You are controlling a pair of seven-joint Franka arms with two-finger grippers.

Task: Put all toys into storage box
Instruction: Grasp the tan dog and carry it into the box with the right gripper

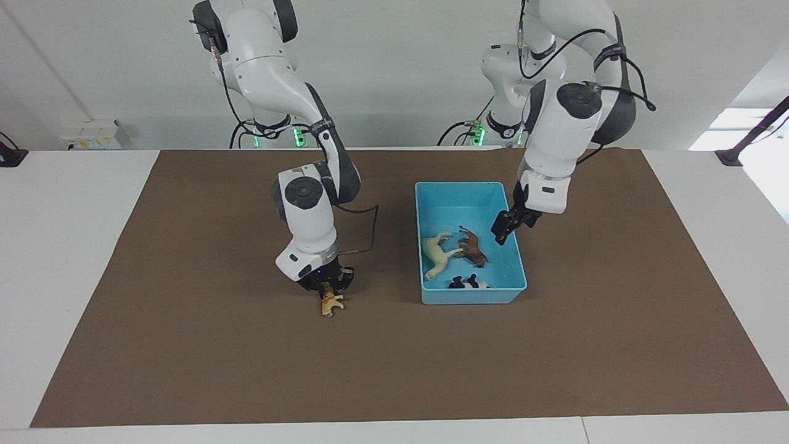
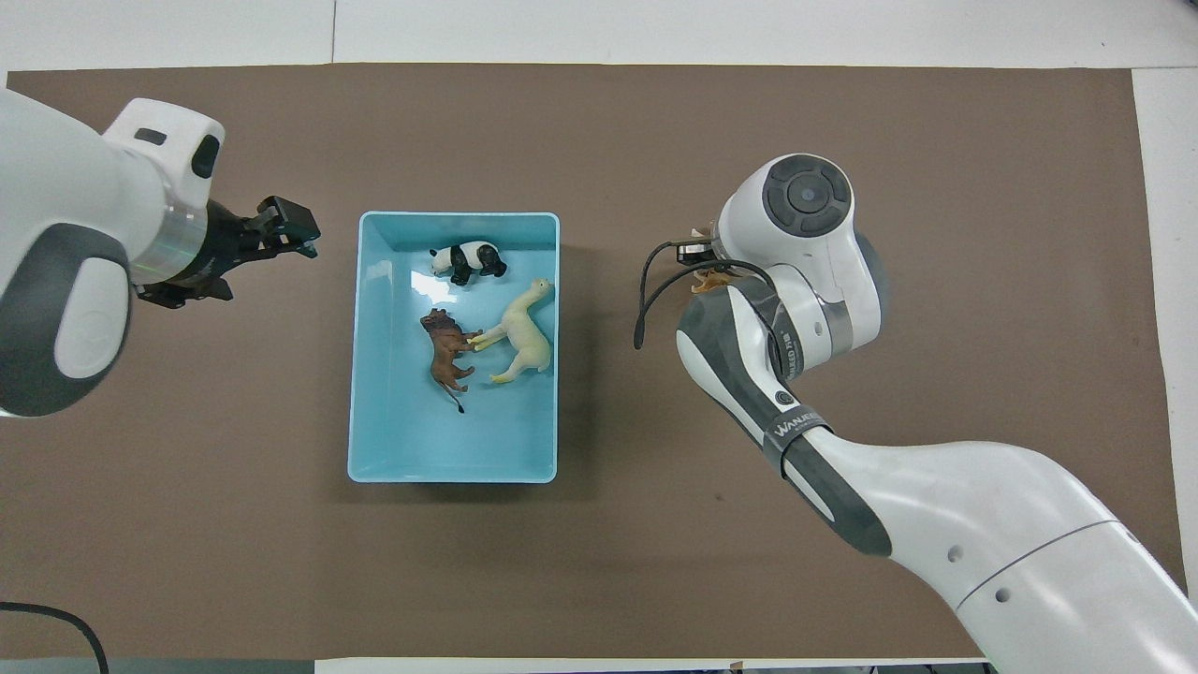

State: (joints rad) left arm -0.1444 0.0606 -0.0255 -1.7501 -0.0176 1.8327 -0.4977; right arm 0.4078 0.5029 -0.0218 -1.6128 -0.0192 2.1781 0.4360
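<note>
The light blue storage box [image 1: 471,296] [image 2: 452,478] stands mid-table. In it lie the cream-white horse [image 1: 436,254] [image 2: 522,333], the dark brown lion [image 1: 472,247] [image 2: 447,351] and the black-and-white panda [image 1: 468,283] [image 2: 468,260], which is at the end farthest from the robots. My right gripper [image 1: 326,285] is low over the mat beside the box, toward the right arm's end, shut on the orange-tan tiger [image 1: 331,303]. The overhead view shows only a bit of the tiger [image 2: 711,279] under the wrist. My left gripper [image 1: 503,233] [image 2: 288,230] is open and empty, raised over the mat beside the box at the left arm's end.
A brown mat [image 1: 185,345] covers the white table [image 1: 61,246]. A black cable [image 1: 370,229] loops from the right wrist toward the box. A small white unit [image 1: 92,134] sits on the table near the wall, at the right arm's end.
</note>
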